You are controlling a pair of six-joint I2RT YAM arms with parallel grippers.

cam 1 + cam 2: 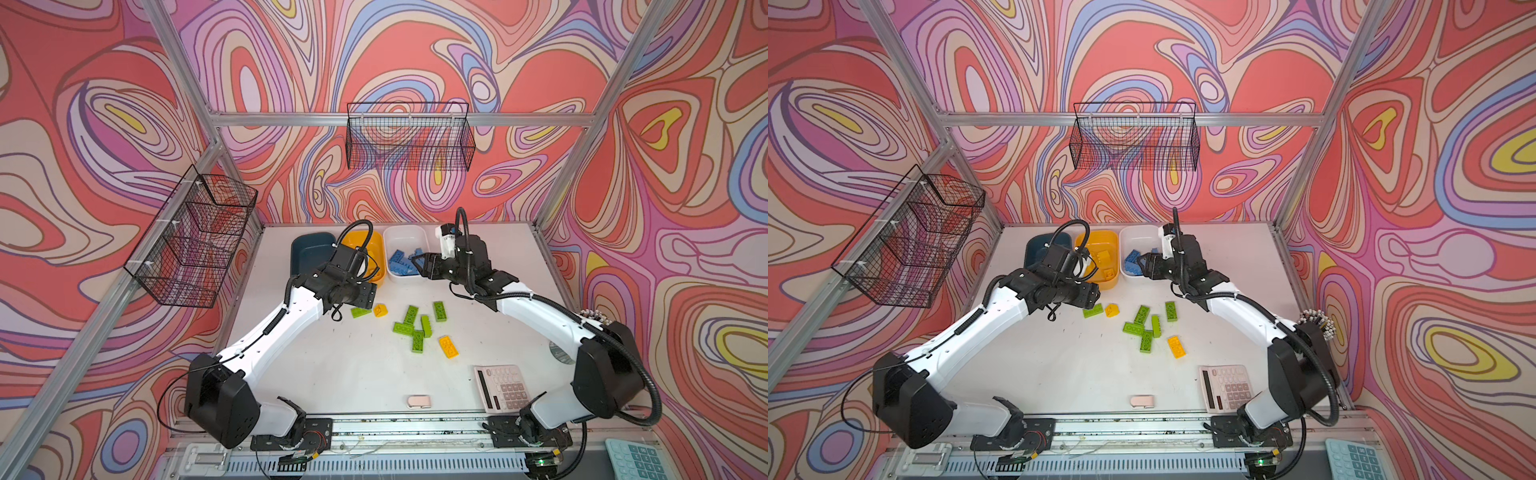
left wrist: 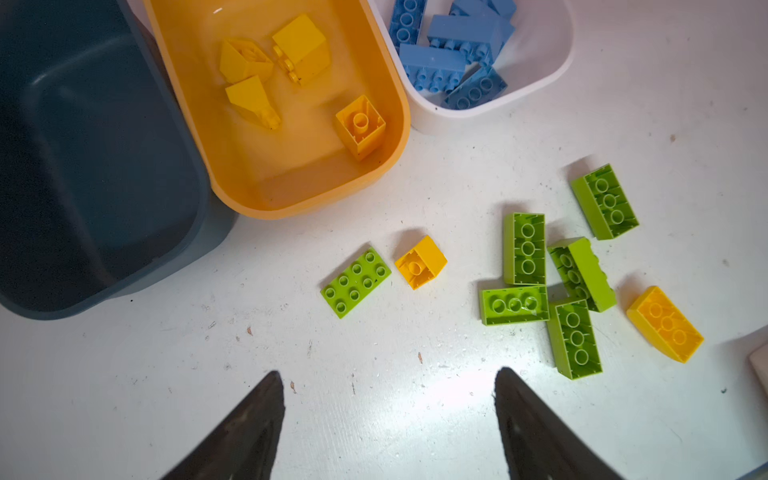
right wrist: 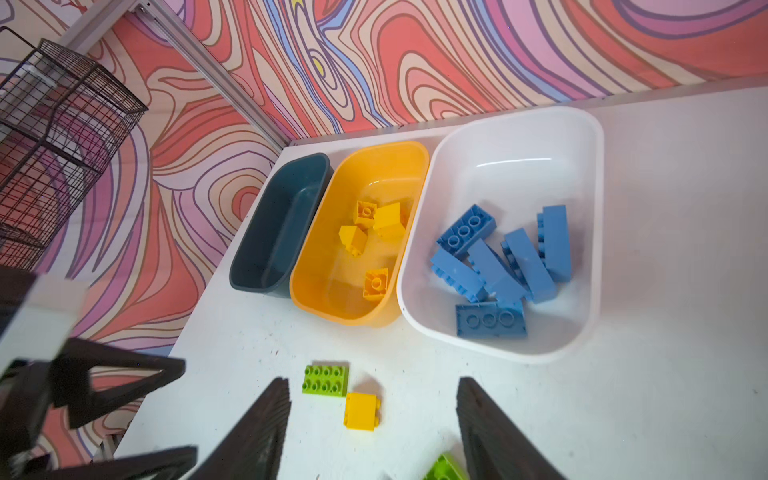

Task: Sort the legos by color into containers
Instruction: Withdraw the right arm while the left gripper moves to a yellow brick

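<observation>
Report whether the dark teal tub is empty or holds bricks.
Empty: the dark teal tub shows only its bare floor in both wrist views.

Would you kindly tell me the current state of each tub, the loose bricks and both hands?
Dark teal tub: empty.
Yellow-orange tub: holds four yellow bricks.
White tub: holds the blue bricks.
Green bricks: six, loose on the table.
Loose yellow pieces: two, on the table.
Left hand: open, empty.
Right hand: open, empty.

White table (image 1: 332, 374): three containers (image 3: 519, 137), loose green, yellow legos (image 1: 417, 341), calculator (image 1: 503, 386).
</observation>
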